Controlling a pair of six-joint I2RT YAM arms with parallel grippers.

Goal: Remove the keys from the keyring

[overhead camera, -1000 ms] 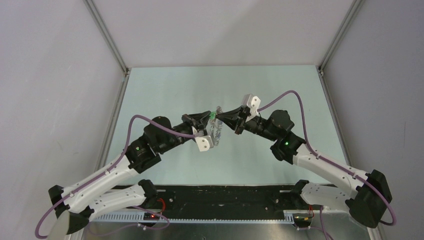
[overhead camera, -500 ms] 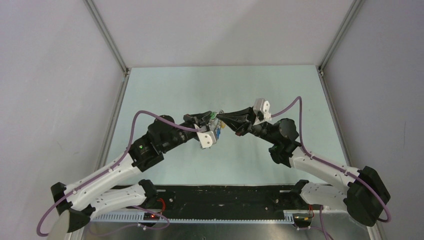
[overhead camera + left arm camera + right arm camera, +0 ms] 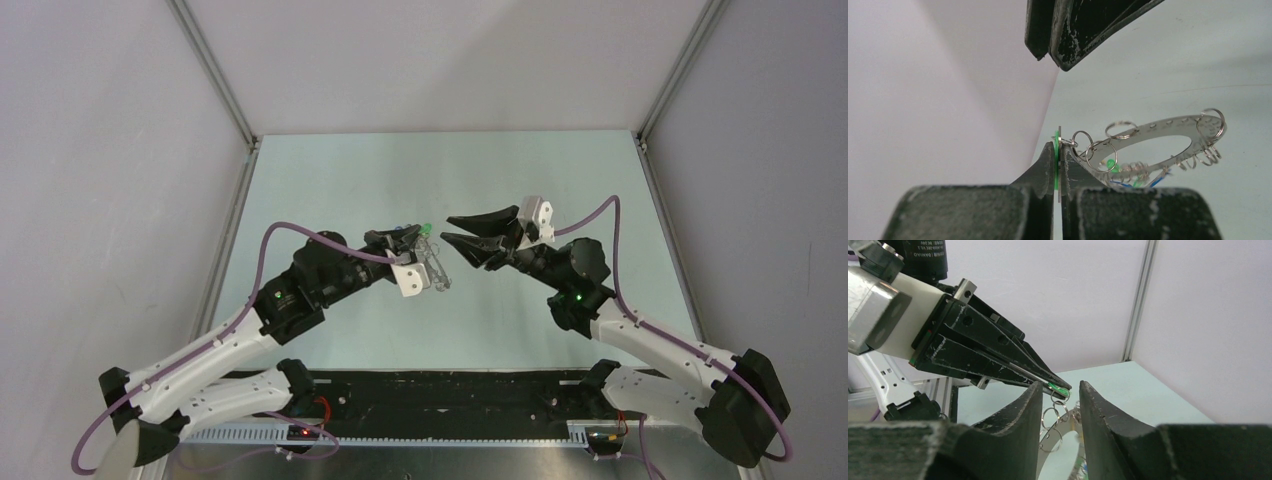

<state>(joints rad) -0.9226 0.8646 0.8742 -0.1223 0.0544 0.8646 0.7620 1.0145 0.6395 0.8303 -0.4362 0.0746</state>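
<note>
My left gripper (image 3: 420, 233) (image 3: 1058, 147) is shut on a silver key with a green tag (image 3: 1056, 161) (image 3: 1060, 386), held edge-on between the jaws. From that key, small split rings link to the flat grey keyring (image 3: 438, 271) (image 3: 1158, 129) (image 3: 1067, 422), which hangs in the air to the right of the jaws. More keys with blue and green tags (image 3: 1130, 176) dangle under the keyring, mostly hidden. My right gripper (image 3: 445, 228) (image 3: 1060, 385) is open with nothing in it, a short way right of the left gripper's tip, and its fingers (image 3: 1068, 30) point at the key.
The pale green table (image 3: 400, 170) lies below both raised arms. White walls with aluminium corner posts (image 3: 215, 70) enclose it on three sides. A black rail (image 3: 450, 385) runs along the near edge between the arm bases.
My right gripper has opened but is still close to the keys. My left gripper has kept its grip, and the keyring now hangs from it alone.
</note>
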